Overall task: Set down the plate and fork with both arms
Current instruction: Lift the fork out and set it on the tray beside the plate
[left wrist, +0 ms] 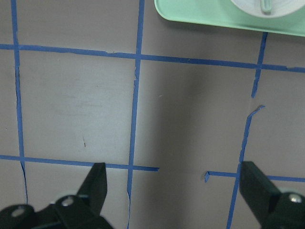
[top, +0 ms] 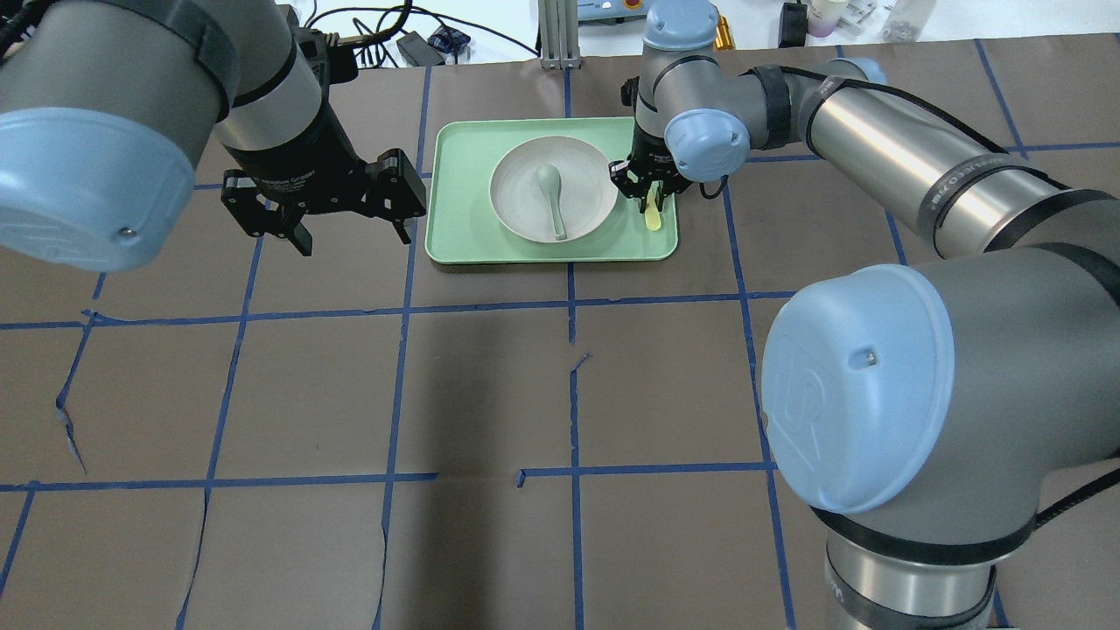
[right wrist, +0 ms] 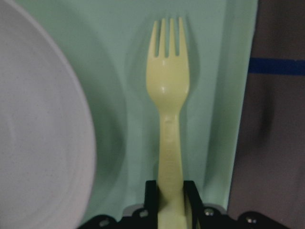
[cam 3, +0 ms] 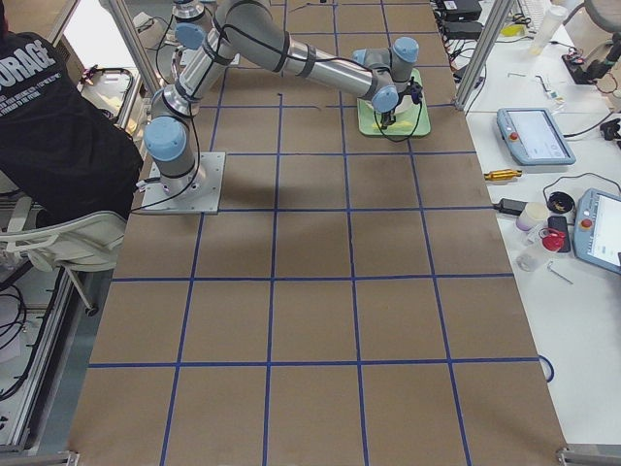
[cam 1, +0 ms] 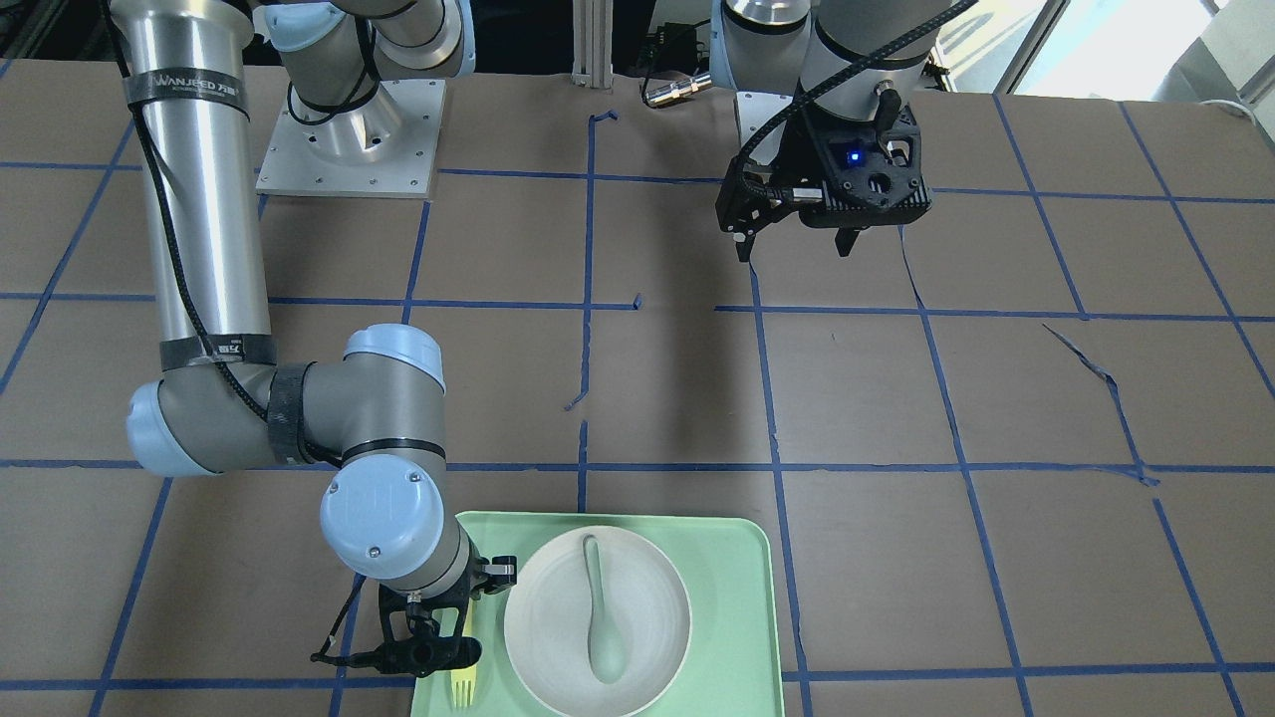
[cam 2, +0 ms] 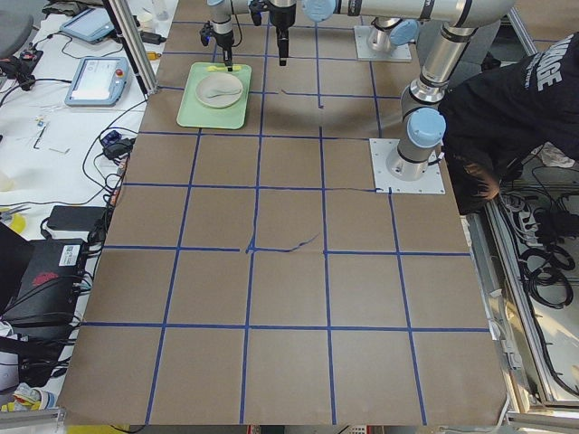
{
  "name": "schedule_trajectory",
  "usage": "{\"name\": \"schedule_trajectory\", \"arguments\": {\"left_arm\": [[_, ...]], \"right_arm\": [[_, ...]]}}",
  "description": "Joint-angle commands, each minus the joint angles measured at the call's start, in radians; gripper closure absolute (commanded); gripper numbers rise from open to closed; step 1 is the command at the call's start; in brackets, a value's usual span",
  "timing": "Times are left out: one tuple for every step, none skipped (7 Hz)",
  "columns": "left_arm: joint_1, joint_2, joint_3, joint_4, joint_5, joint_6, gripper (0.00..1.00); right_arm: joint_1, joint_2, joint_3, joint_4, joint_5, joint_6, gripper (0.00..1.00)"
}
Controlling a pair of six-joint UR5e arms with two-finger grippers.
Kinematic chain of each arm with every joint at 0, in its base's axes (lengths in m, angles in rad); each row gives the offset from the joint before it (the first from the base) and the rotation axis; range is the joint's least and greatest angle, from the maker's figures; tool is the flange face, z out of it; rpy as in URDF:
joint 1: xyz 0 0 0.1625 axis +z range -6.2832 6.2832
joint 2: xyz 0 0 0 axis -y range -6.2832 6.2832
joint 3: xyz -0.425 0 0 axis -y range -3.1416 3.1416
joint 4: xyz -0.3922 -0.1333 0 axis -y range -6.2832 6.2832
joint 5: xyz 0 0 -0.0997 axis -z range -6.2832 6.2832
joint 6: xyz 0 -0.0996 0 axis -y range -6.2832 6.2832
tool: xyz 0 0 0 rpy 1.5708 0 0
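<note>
The white plate point(top: 516, 188) sits on the mint-green tray point(top: 455, 192) with a grey-green spoon point(top: 551, 192) lying in it. My right gripper point(top: 647, 188) is shut on the handle of the pale-yellow fork point(right wrist: 169, 95). It holds the fork low over the tray's strip beside the plate point(right wrist: 43, 119), tines pointing away from the gripper. I cannot tell whether the fork touches the tray. In the front view the fork point(cam 1: 463, 682) shows below the right gripper point(cam 1: 448, 647). My left gripper point(top: 354, 236) is open and empty, above the table to the tray's left.
The tray point(cam 1: 737, 597) stands at the far edge of the brown table with blue tape lines. In the left wrist view the open left gripper point(left wrist: 174, 191) hangs over bare table, the tray's corner point(left wrist: 200, 14) at the top. A person sits by the robot's base point(cam 2: 507, 117).
</note>
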Motion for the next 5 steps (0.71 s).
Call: {"name": "schedule_trajectory", "arguments": {"left_arm": [[-0.001,-0.002,0.000,0.000,-0.001,0.000,0.00],[-0.001,-0.002,0.000,0.000,-0.001,0.000,0.00],[-0.001,-0.002,0.000,0.000,0.001,0.000,0.00],[-0.001,0.000,0.000,0.000,0.001,0.000,0.00],[-0.001,0.001,0.000,0.000,0.000,0.000,0.00]], "right_arm": [[0.001,0.003,0.003,-0.001,0.041,0.008,0.69],[0.001,-0.011,0.004,-0.003,0.038,-0.002,0.01],[-0.001,-0.051,0.032,0.006,0.023,-0.048,0.00],[-0.002,-0.104,0.088,0.003,-0.014,-0.097,0.00],[-0.008,-0.222,0.143,0.012,-0.111,-0.093,0.00]]}}
